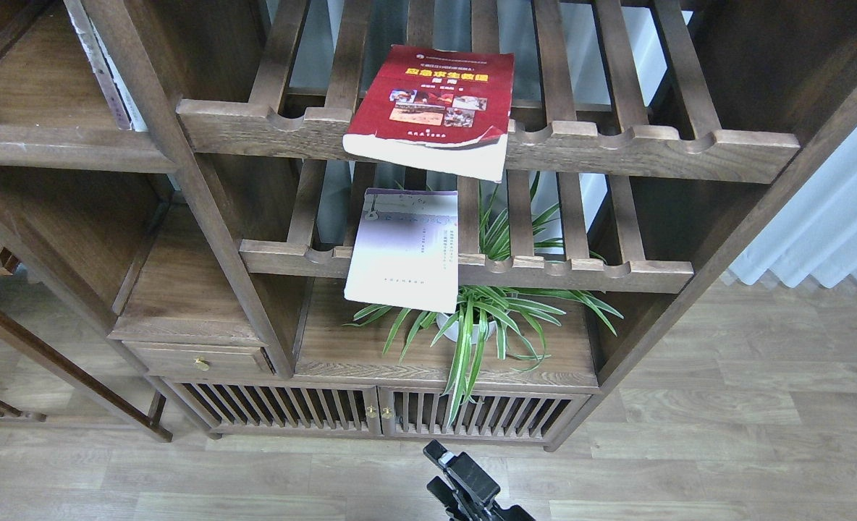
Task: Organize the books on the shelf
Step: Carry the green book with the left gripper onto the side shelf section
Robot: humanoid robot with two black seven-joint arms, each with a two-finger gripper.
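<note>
While the one visible tool [449, 467] is sitting low by the floor, its opening impossible to tell, the red book [432, 108] is overhanging the upper slatted rack [617, 148], well above, the lavender-white book [403, 250] overhanging the lower rack [580, 271], touching a spider plant [490, 318].

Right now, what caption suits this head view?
Red book and pale book overhang slatted racks above a spider plant.

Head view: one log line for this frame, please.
red book: flat on upper slatted rack, overhanging | lavender book: on lower rack, overhanging | plant: below | one gripper: low, holding nothing
</note>
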